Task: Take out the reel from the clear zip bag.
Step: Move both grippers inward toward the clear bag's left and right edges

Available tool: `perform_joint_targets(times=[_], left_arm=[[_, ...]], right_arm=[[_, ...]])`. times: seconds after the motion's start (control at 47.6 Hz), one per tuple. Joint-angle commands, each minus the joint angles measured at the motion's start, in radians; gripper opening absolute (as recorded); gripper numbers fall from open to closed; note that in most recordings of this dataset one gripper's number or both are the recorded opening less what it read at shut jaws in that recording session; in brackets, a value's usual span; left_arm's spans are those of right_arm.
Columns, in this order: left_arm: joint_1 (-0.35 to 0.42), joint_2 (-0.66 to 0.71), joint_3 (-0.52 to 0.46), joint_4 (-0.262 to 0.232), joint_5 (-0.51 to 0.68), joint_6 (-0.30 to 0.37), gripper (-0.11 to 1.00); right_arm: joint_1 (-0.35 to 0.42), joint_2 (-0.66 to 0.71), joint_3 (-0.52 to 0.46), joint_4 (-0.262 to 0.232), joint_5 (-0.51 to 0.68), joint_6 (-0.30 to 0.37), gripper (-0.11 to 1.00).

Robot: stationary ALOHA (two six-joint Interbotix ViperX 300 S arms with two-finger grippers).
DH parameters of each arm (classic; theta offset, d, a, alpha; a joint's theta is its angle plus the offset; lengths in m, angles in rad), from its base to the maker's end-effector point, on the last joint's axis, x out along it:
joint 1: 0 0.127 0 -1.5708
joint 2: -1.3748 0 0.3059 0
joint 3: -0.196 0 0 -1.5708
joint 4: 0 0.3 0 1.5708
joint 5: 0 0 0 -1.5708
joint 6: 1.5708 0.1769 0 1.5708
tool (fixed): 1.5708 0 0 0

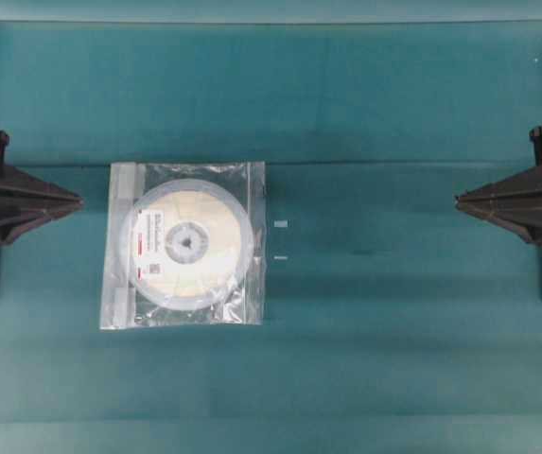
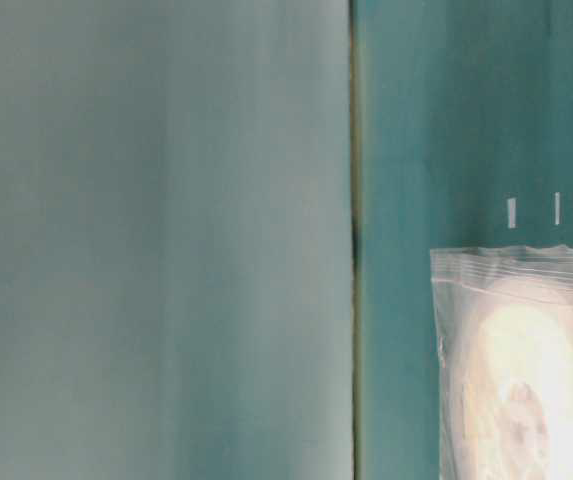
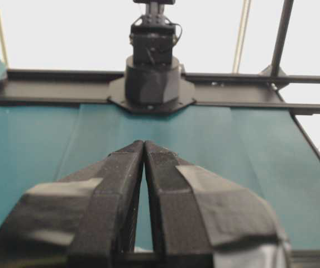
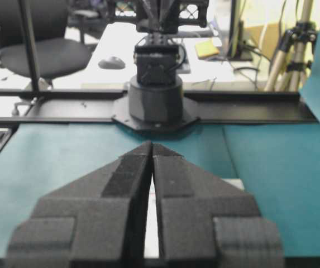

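Waiting w/ both my grippers, left (image 1: 79,200) & right (image 1: 458,200), closed, empty; reel (image 1: 187,243) sealed in bag (image 1: 250,180) left of center. Risk: slick plastic slips, whole bag lifts instead.

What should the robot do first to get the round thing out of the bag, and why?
Probably move the left gripper toward the bag and open it. The reel is fully inside the bag, which lies flat nearer that arm. Both grippers, the right too, are shut, touching nothing.
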Motion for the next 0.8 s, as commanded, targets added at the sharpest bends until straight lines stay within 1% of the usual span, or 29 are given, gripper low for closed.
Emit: perform_joint_targets(times=[0.0,0.021,0.063,0.084,0.126,0.168,0.231,0.273,0.357,0.42,0.483,0.546,0.567,0.588,0.672,0.735,0.777], left_arm=[[-0.006,0.066,-0.044,0.011,0.028,-0.048,0.14],[-0.008,0.078,-0.054,0.011,0.04,-0.064,0.14],[-0.008,0.103,-0.075,0.011,0.069,-0.103,0.17],[-0.008,0.114,-0.086,0.011,0.081,-0.123,0.15],[-0.008,0.129,-0.104,0.012,0.095,-0.163,0.08],[-0.008,0.138,-0.118,0.012,0.097,-0.193,0.03],[-0.008,0.137,-0.124,0.011,0.097,-0.233,0.0],[-0.008,0.137,-0.123,0.012,0.103,-0.25,-0.01],[-0.008,0.14,-0.121,0.011,0.123,-0.276,-0.01],[-0.008,0.141,-0.123,0.011,0.133,-0.325,-0.01],[-0.006,0.146,-0.123,0.011,0.133,-0.411,-0.01],[-0.002,0.153,-0.12,0.011,0.14,-0.518,-0.01],[-0.003,0.156,-0.115,0.011,0.141,-0.574,-0.01],[-0.003,0.156,-0.114,0.012,0.143,-0.609,-0.01],[-0.008,0.161,-0.094,0.011,0.155,-0.746,-0.01],[-0.011,0.17,-0.078,0.011,0.181,-0.825,-0.01],[-0.009,0.179,-0.066,0.011,0.206,-0.865,-0.01]], right_arm=[[0.002,0.021,0.0,0.011,0.003,0.012,0.08],[0.0,0.035,0.003,0.029,0.021,0.015,0.08],[-0.005,0.055,0.005,0.071,0.066,0.035,0.12],[-0.006,0.066,0.002,0.094,0.094,0.051,0.11],[-0.008,0.091,-0.003,0.13,0.137,0.081,0.05],[-0.008,0.115,-0.009,0.155,0.17,0.11,0.03],[-0.006,0.15,-0.021,0.158,0.189,0.149,0.02],[-0.006,0.176,-0.029,0.158,0.187,0.172,0.02],[-0.009,0.218,-0.043,0.158,0.179,0.195,0.02],[-0.011,0.253,-0.058,0.16,0.17,0.207,0.02],[-0.021,0.29,-0.071,0.167,0.169,0.229,0.02],[-0.04,0.327,-0.084,0.189,0.167,0.261,0.02],[-0.044,0.339,-0.089,0.196,0.166,0.273,0.02],[-0.049,0.353,-0.095,0.202,0.166,0.285,0.02],[-0.055,0.408,-0.12,0.209,0.16,0.331,0.02],[-0.057,0.445,-0.138,0.209,0.16,0.345,0.02],[-0.057,0.472,-0.152,0.21,0.158,0.348,0.02]])
